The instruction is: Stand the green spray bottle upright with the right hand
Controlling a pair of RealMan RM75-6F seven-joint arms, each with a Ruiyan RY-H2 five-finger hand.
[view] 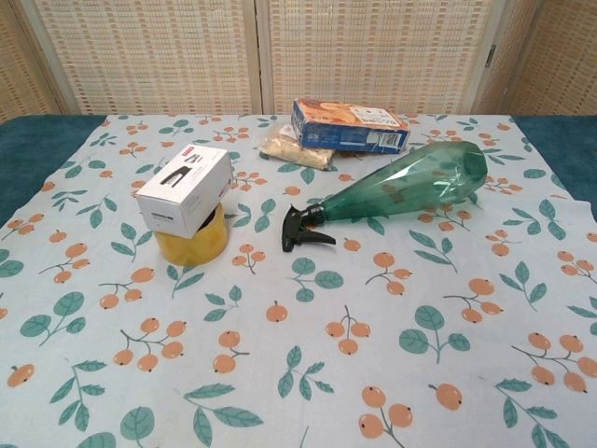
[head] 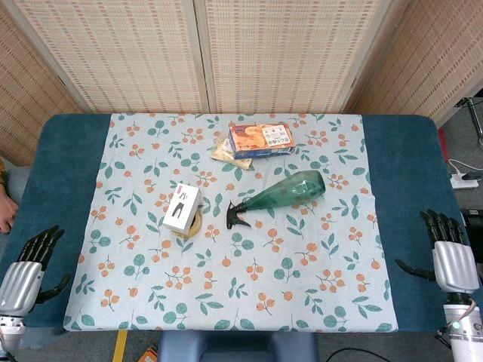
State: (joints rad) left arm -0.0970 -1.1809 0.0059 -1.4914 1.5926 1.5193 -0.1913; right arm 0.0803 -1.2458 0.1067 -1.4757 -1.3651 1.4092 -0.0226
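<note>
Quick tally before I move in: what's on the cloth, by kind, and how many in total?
Spray bottle: 1
Boxes: 2, white box and blue-orange box
Tape roll: 1
Snack packet: 1
Total: 5

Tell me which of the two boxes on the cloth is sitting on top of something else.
The white box: it rests on a yellow tape roll. The blue and orange box, further back, seems to lie mostly on the cloth, beside a small packet.

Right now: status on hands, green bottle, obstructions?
Left hand and right hand open, at table edges. Green spray bottle lying on its side, untouched. White box on tape roll nearby, not blocking.
</note>
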